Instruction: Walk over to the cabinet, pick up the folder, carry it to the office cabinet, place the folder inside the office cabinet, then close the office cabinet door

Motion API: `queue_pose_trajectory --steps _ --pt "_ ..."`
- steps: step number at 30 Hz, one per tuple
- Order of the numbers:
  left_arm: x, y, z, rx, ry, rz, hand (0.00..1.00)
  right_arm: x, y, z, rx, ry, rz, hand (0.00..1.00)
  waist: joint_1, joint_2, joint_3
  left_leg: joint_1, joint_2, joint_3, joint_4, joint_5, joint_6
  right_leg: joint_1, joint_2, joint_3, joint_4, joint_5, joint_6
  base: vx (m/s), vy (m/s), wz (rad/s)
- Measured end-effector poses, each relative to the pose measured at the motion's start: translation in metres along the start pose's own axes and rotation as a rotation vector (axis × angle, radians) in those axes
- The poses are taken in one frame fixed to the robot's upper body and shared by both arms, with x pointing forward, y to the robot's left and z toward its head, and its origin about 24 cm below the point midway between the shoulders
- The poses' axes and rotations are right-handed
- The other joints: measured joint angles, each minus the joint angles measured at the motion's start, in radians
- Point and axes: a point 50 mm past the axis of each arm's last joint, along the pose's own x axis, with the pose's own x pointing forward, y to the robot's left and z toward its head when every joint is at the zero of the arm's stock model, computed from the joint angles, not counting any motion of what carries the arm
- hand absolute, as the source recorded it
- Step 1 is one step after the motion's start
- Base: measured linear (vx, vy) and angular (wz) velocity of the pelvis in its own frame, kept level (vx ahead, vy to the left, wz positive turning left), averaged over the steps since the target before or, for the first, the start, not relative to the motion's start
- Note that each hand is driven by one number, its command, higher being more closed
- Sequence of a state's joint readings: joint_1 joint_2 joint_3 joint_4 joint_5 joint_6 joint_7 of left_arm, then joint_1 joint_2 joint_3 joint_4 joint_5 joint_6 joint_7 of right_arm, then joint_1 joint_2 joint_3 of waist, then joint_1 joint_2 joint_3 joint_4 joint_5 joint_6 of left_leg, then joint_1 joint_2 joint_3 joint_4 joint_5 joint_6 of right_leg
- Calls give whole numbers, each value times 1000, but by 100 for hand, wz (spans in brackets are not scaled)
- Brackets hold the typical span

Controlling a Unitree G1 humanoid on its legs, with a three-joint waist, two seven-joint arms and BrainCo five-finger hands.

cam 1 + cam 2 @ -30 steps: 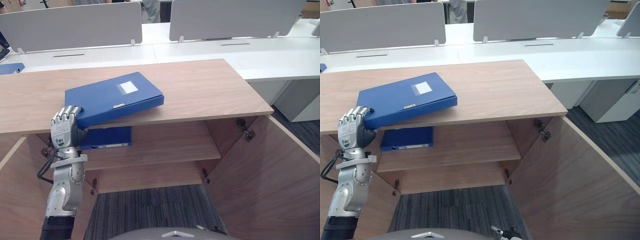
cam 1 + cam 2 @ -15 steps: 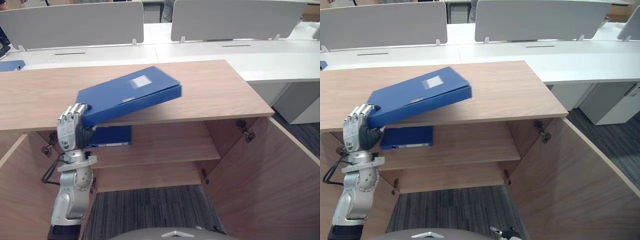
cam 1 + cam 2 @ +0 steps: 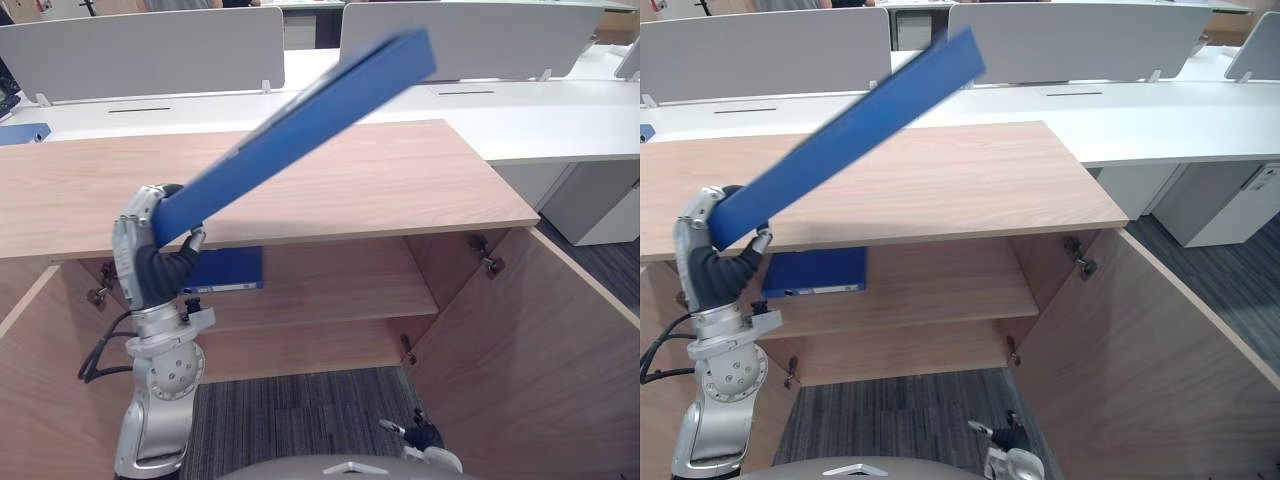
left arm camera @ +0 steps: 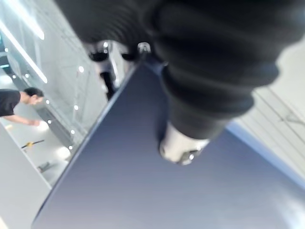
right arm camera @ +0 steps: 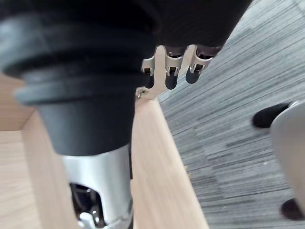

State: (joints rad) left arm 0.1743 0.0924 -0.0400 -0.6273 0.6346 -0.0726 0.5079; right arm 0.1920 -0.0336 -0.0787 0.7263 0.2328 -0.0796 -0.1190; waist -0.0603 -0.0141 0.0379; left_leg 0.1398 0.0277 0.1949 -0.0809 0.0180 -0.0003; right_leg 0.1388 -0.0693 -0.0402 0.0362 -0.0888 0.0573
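A blue folder [image 3: 300, 130] hangs above the wooden cabinet top [image 3: 420, 180], tilted steeply with its far end high. My left hand [image 3: 148, 245] is shut on its lower near corner, in front of the cabinet's left part. The folder's flat blue face [image 4: 119, 191] shows in the left wrist view, past the hand. My right hand [image 3: 1006, 447] hangs low in front of the cabinet, over the carpet. In the right wrist view its fingers [image 5: 169, 71] are relaxed and hold nothing.
A second blue folder [image 3: 228, 270] lies on the upper shelf [image 3: 330, 290] inside the cabinet. Both cabinet doors stand open, the right one [image 3: 540, 340] swung far out. White desks with grey dividers [image 3: 150, 50] stand behind. A person [image 4: 19, 102] shows in the left wrist view.
The folder went from lying on the cabinet top to a steep upward tilt, clear of the top. My left hand turned and rose with it. My right hand has appeared at the bottom edge.
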Motion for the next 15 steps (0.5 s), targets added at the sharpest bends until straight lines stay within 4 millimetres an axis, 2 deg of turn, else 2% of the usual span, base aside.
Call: queue_pose_trajectory --steps 3,10,15 --pt "0 5 7 -79 -5 61 100 -5 13 19 66 -114 39 0 1 0 0 0 -1 0 0 1 1 -2 -1 1 3 1 1 -36 -17 0" --pt "-11 2 13 -232 74 74 100 -27 27 59 196 -349 87 0 -4 -5 0 0 -1 12 0 1 1 -9 -1 15 4 5 8 -32 -14 -5" --pt "-17 -6 20 -324 102 38 100 -55 36 96 264 -561 154 0 -10 -18 1 0 -1 29 0 0 2 -19 -2 31 7 9 14 -8 -3 -9"
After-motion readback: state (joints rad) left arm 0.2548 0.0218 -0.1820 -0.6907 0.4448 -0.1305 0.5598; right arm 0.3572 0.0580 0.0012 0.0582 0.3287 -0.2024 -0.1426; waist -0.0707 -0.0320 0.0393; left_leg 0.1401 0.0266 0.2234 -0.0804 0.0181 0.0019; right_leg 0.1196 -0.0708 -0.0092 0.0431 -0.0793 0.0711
